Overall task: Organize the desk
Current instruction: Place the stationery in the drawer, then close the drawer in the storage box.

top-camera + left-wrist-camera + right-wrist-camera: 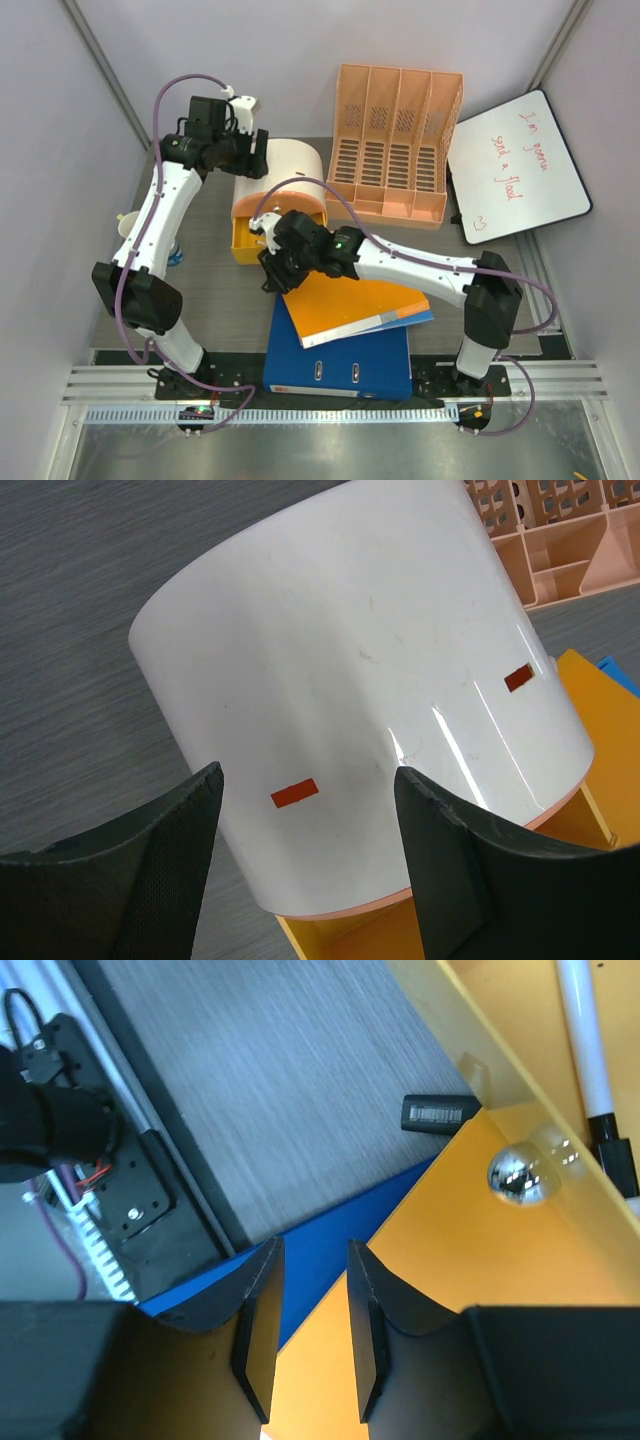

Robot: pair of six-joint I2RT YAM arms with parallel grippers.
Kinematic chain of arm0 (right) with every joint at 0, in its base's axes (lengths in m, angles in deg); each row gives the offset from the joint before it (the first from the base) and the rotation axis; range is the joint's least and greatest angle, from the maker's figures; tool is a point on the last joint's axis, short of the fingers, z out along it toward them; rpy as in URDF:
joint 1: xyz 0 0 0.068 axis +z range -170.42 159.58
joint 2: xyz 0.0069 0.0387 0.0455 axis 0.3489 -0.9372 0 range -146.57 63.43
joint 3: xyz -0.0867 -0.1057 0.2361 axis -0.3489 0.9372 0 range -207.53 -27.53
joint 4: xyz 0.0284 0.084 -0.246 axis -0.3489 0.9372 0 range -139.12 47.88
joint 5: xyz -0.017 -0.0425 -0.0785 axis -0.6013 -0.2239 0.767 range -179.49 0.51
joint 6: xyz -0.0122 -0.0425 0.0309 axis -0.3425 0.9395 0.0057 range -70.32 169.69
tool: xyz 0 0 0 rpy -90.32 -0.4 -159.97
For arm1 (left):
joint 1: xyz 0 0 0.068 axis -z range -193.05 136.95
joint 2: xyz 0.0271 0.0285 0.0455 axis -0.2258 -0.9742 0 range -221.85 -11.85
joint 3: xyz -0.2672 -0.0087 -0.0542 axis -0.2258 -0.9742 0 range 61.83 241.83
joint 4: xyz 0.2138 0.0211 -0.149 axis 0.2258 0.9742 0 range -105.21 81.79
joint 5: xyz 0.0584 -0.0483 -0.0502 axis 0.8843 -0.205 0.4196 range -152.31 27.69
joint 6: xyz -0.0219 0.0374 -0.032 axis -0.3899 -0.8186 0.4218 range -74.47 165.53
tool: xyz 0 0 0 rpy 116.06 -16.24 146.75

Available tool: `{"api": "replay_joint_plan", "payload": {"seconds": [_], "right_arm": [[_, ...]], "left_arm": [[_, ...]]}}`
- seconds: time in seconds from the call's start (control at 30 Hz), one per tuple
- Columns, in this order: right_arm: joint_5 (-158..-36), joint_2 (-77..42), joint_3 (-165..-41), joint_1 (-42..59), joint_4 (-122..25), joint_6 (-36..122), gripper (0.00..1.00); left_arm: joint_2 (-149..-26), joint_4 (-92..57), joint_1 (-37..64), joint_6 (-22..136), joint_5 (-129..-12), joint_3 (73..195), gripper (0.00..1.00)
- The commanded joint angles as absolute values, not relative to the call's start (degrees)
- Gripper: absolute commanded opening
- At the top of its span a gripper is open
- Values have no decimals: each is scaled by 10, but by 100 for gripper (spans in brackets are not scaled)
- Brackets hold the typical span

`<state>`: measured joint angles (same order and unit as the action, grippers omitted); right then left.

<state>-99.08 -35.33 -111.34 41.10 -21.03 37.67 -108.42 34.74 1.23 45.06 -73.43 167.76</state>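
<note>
Top external view – we list the contents from left to right.

1. The desk (215, 300): a dark grey wood-grain top that runs under every item, from the arm bases to the back wall.
2. Left gripper (258, 152): at the far left, poised over the rounded white shell (292, 168) of a drawer box. The left wrist view shows the jaws wide apart, both over the shell's curve, and we see nothing held.
3. Yellow drawer (250, 235): pulled out of the shell toward the arm bases. Its slide axis runs near to far.
4. Right gripper (272, 262): just beside the drawer's near front. The jaws are only narrowly parted, and we see nothing between them.
5. Silver knob (520, 1175): in the right wrist view it lies ahead and to the right of the fingertips, close but not touching. We judge the right arm the nearer one for pushing the drawer shut – along that axis, away from the bases.
6. Orange folder (360, 305): lies askew on a blue binder (340, 360).
7. Peach file rack (395, 140): stands at the rear.
8. Whiteboard (515, 165): at the far right.
</note>
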Motion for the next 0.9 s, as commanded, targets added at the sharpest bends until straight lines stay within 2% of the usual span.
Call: {"api": "replay_joint_plan", "payload": {"seconds": [0.0, 0.4, 0.6, 0.87], "right_arm": [[-963, -384, -1132, 412, -261, 375, 36], [-817, -426, -1159, 409, -307, 494, 36], [-809, -452, -1183, 392, -329, 571, 36], [-833, -490, -1217, 358, -358, 598, 36]], "left_arm": [[-1072, 327, 14, 448, -736, 1690, 70], [-1067, 328, 14, 439, -736, 1685, 70], [-1065, 328, 14, 438, -734, 1686, 70], [-1067, 328, 15, 437, -736, 1685, 70]]}}
